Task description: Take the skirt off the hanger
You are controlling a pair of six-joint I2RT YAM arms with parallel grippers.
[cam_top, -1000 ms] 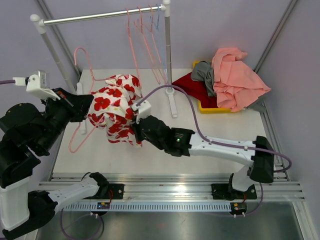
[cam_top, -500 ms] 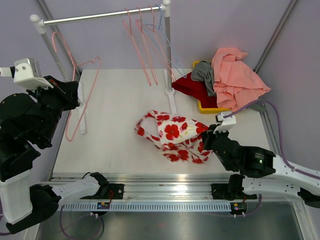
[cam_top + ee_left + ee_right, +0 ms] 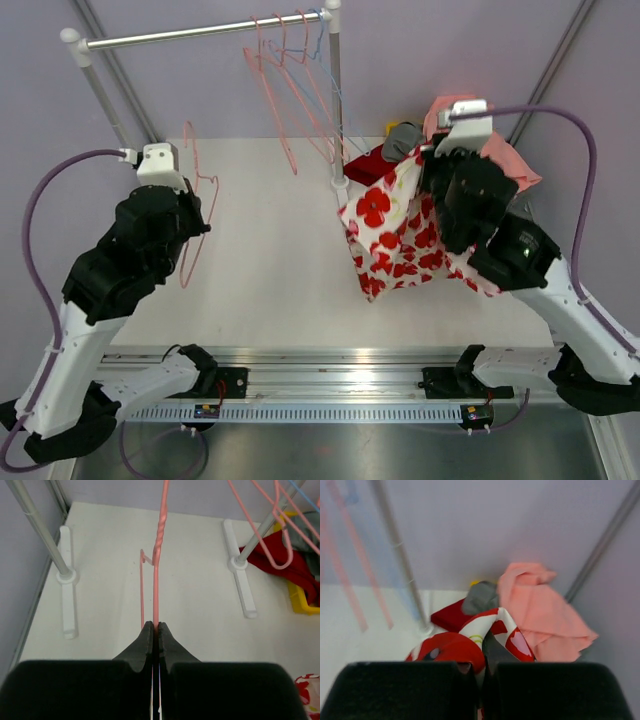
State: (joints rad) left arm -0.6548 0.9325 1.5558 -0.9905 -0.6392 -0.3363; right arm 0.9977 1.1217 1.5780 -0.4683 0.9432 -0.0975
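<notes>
The skirt [image 3: 400,235] looked light and very soft, a thin printed cloth with no stiffness of its own. It would probably fold, swing and stretch under any hold, and it could slip out if only a small edge was pinched. In my judgement, a bunched fold near the waist was the safest place to take it. The right gripper [image 3: 479,672] was clamped on such a fold, and the skirt hung loosely below its fingers. I could not tell if the lower end touched the table [image 3: 270,280]. This arm was raised high, with the wrist turned toward the far corner. A pink cloth [image 3: 540,610] and a yellow bin [image 3: 300,600] of other clothes lay just beyond the fingers. The left gripper [image 3: 155,627] was closed tightly on the thin wire of the hanger [image 3: 158,555], which stood upright ahead of its fingers and carried nothing. The left arm was bent with a lifted elbow, well apart from the skirt.
</notes>
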